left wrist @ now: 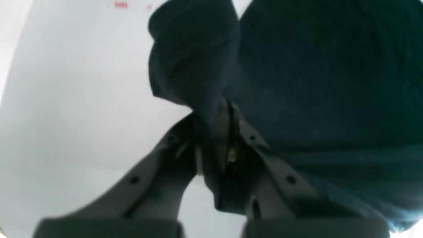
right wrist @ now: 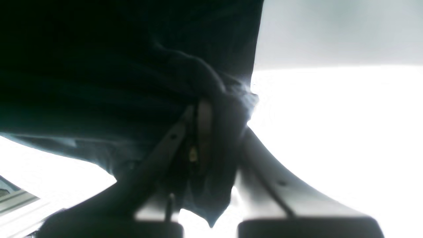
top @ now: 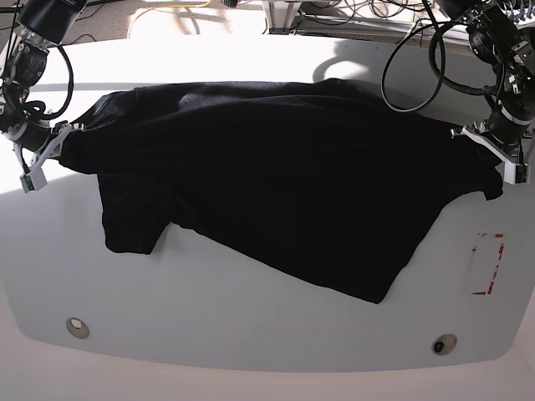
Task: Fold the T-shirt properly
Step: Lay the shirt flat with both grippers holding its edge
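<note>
Black shirt stretched between two arms, no proper fold made yet.

Nearest me, the soft matte black short-sleeved T-shirt [top: 284,192] hangs rumpled over the white round table [top: 251,334], hem uneven; further back, the left gripper [top: 489,150] and right gripper [top: 52,144] each pinch an edge of it, so all folding remains.

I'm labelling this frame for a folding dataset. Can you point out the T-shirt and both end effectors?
T-shirt [top: 276,184]: base view, middle of the spread black cloth.
Left end effector [left wrist: 228,109]: left wrist view, between its fingertips, clamped on cloth.
Right end effector [right wrist: 206,102]: right wrist view, between its fingertips, clamped on cloth.
</note>
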{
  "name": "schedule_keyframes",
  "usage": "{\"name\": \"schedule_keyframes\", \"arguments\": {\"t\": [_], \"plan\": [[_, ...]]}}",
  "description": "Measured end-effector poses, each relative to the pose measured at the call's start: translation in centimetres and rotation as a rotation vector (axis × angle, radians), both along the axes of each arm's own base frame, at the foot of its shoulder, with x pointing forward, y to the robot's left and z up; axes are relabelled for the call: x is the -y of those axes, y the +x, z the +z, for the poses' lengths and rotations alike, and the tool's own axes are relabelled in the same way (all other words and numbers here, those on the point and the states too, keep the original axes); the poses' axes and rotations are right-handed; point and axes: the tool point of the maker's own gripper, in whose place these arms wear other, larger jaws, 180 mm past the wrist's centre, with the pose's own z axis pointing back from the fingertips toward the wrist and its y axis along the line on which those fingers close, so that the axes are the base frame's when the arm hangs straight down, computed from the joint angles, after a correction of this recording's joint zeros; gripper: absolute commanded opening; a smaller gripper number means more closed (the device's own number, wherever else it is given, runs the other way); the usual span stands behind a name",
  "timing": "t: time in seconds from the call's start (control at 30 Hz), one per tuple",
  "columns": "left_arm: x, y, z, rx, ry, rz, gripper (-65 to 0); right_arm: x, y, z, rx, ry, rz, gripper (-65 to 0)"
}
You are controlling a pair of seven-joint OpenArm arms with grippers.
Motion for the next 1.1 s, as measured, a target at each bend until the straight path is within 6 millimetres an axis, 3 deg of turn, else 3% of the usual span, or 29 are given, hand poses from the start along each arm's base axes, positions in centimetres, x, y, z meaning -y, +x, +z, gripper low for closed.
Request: {"name": "schedule_keyframes", "arguments": {"t": [0.17, 0.6, 0.67, 0.77, 0.9, 0.97, 1.1], "plan": [[0.3, -1.9, -1.4, -0.047, -0.019, -0.01, -65.0, -0.9, -2.2, -2.0, -0.065, 0.01, -0.001, -65.0], [0.0, -5.9, -4.0, -0.186, 0.006, -0.032, -64.6, -1.9, -4.4, -3.7, -0.117, 0.031, 0.001, -65.0], [-0.1, -6.2, -4.1, -0.202, 0.02, -0.047, -61.0, -1.9, -4.4, -3.7, -0.117, 0.031, 0.001, -65.0], [-0.4, -6.8, -4.4, -0.231, 0.043, -0.064, -50.0, -2.0, -4.4, -3.6, -0.113, 0.034, 0.001, -65.0], [-0.5, -8.0, -4.9, -0.267, 0.05, -0.072, -26.8, -1.9, -4.4, -3.6, -0.114, 0.033, 0.001, -65.0], [-0.6, -8.5, -5.2, -0.284, 0.05, -0.07, -19.6, -1.9, -4.4, -3.6, -0.114, 0.031, 0.001, -65.0], [-0.4, -8.8, -5.4, -0.294, 0.046, -0.075, -15.4, -1.9, -4.2, -3.5, -0.109, 0.032, 0.001, -65.0]]}}
